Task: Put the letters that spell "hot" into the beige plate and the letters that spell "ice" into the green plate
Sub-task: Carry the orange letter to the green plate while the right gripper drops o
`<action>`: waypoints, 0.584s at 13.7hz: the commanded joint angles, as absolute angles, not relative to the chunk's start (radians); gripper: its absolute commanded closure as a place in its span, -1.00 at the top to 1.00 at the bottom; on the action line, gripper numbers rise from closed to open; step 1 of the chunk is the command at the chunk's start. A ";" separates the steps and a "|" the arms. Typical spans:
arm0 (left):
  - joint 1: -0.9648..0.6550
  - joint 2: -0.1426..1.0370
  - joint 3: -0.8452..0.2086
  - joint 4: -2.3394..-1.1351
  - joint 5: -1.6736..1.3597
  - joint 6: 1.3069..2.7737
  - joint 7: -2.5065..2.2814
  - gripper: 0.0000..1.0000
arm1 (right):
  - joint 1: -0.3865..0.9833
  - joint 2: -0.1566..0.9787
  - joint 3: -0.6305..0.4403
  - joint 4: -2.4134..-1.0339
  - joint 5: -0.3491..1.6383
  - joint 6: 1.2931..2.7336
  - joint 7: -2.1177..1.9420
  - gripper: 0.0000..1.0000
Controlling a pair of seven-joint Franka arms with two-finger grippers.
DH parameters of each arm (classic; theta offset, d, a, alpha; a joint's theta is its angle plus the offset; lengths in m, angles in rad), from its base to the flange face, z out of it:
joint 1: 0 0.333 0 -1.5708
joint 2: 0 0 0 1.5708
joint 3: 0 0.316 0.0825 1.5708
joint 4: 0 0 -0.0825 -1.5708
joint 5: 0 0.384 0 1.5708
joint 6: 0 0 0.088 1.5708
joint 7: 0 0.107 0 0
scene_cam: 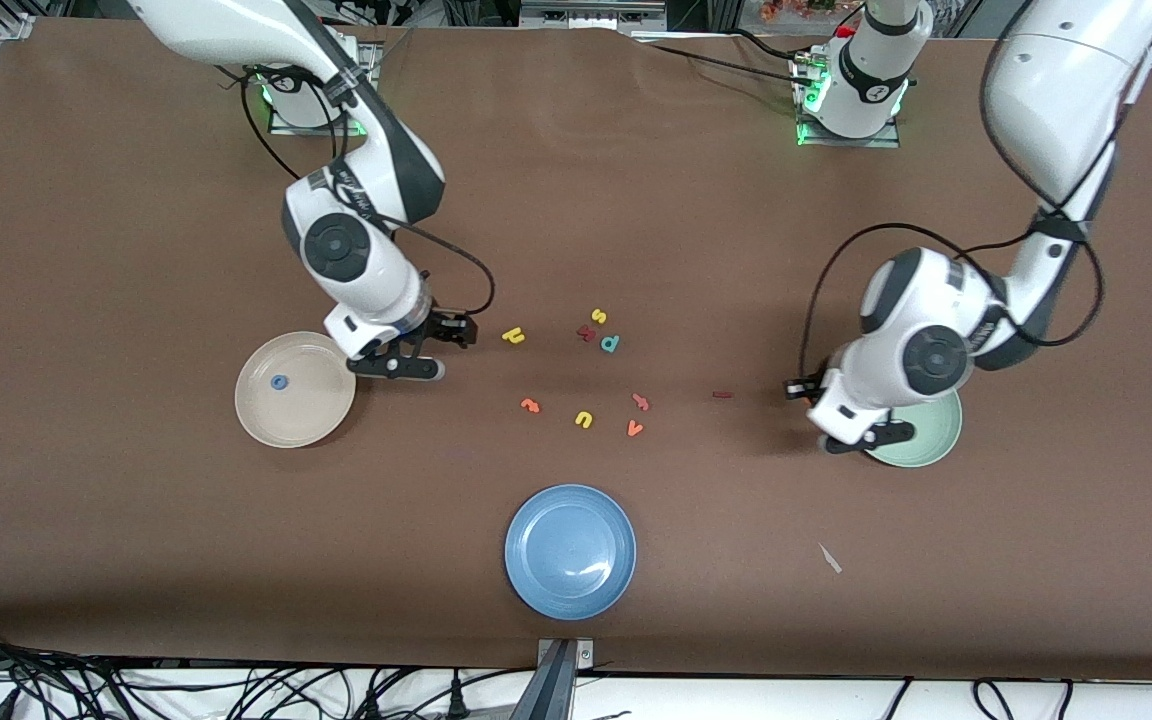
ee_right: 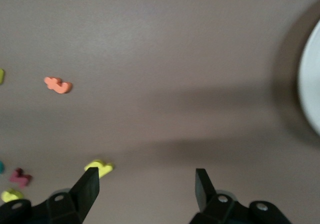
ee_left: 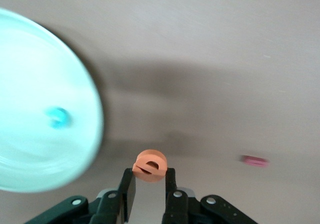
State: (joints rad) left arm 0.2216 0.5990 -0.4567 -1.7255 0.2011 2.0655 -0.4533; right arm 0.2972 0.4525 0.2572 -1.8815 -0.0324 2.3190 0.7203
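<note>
My left gripper (ee_left: 150, 176) is shut on the orange e (ee_left: 150, 166), just off the rim of the green plate (ee_left: 35, 149), where the teal c (ee_left: 58, 117) lies. The maroon i (ee_left: 255, 160) lies on the table near it. In the front view this gripper (scene_cam: 861, 440) partly covers the green plate (scene_cam: 931, 435). My right gripper (ee_right: 147, 181) stands open and empty beside the beige plate (scene_cam: 294, 390), which holds the blue o (scene_cam: 279, 381). The yellow h (scene_cam: 513, 336) and the orange t (scene_cam: 530, 405) lie mid-table.
A blue plate (scene_cam: 570, 550) sits nearest the front camera. Loose letters lie mid-table: a yellow s (scene_cam: 598, 317), a dark red x (scene_cam: 586, 333), a teal d (scene_cam: 610, 344), a yellow u (scene_cam: 584, 420), an orange v (scene_cam: 634, 429) and another orange-red letter (scene_cam: 640, 402).
</note>
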 commanded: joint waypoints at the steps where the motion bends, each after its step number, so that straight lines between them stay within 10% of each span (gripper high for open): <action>1: 0.294 0.597 -0.436 -1.746 0.256 2.057 -0.274 -0.89 | 0.339 0.472 0.252 -1.890 -0.031 2.371 0.907 0.72; 6: 0.393 0.626 -0.425 -1.747 0.313 2.057 -0.083 -0.73 | 0.402 0.538 0.247 -1.890 -0.031 2.474 1.164 0.71; 8: 0.399 0.627 -0.425 -1.746 0.313 2.059 -0.080 0.45 | 0.428 0.563 0.241 -1.890 -0.043 2.514 1.241 0.70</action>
State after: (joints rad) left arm 0.3963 0.6225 -0.4170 -1.7474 0.2840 2.0622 -0.1003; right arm 0.3959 0.5464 0.2558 -1.8836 -0.0332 2.4705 1.1604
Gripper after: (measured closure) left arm 0.687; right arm 0.145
